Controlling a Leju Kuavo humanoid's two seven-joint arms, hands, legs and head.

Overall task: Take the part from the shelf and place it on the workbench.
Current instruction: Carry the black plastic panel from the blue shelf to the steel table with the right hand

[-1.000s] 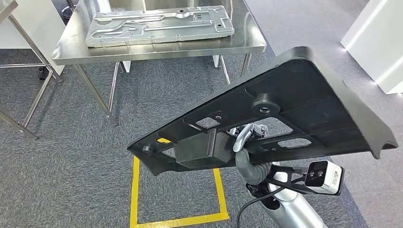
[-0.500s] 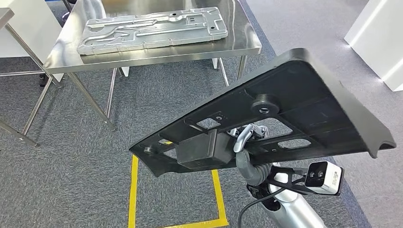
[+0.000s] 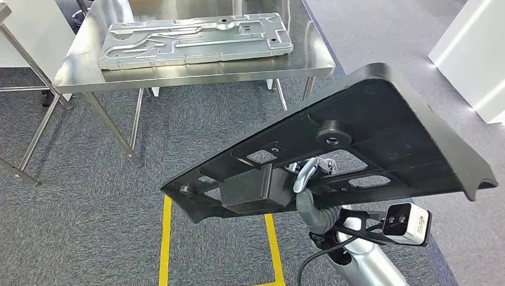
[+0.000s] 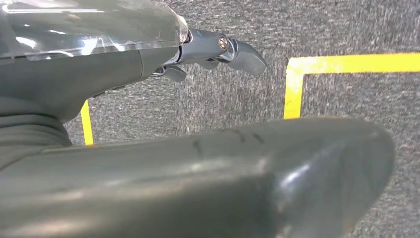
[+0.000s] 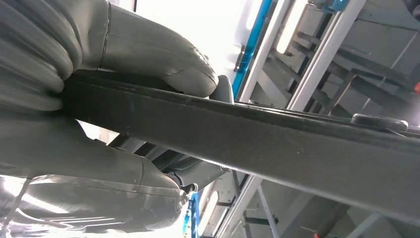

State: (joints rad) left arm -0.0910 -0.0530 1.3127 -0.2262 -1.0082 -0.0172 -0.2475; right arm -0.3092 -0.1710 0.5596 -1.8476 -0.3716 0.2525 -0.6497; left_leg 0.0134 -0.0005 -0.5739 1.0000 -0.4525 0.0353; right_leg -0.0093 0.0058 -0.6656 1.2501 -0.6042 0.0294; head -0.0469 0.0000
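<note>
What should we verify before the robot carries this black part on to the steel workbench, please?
1. Right hand grips the black part: ok.
2. Part held level: not ok, it is tilted.
3. Free space on the workbench: not ok, a silver metal plate covers most of the top.
4. Carpet between robot and workbench free of obstacles: ok.
5. Left hand free and away from the part: ok.
6. Grip firm enough for walking: cannot tell.

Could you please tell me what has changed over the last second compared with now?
The background in the head view shifted slightly, so the camera moved, not the things: the steel table with its metal plate stays put. The right hand still grips the black part, held the same way.
</note>
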